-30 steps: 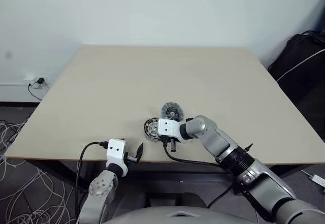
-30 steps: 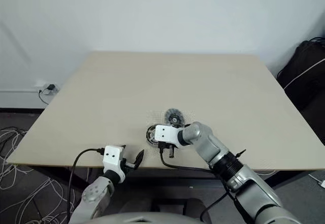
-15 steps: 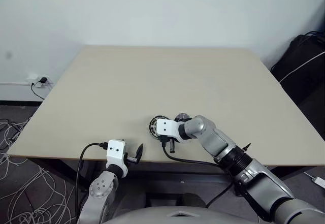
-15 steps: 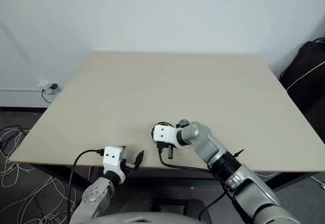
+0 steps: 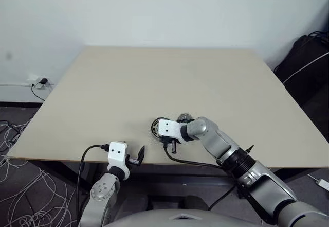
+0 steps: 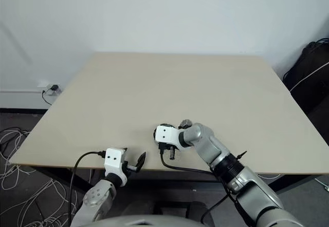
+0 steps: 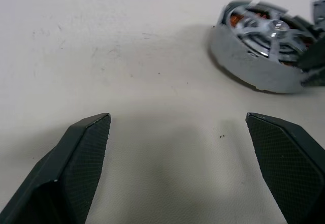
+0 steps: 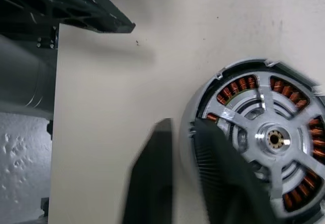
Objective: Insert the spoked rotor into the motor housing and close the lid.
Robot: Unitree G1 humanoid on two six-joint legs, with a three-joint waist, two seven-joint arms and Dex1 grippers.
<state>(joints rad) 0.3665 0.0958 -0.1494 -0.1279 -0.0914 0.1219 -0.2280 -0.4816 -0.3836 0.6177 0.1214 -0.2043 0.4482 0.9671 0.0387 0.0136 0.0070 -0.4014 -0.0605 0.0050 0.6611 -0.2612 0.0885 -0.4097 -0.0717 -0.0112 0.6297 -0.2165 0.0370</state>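
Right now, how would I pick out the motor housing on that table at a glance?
Look along the near edge of the beige table, just past the right gripper. The motor housing is the round silver-walled part with a spoked face over copper-brown windings; the smaller lid behind it shows no copper.

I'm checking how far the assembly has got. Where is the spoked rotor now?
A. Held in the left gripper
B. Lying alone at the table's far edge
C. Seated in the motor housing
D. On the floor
C: the spoked rotor sits inside the motor housing, copper windings showing between its spokes.
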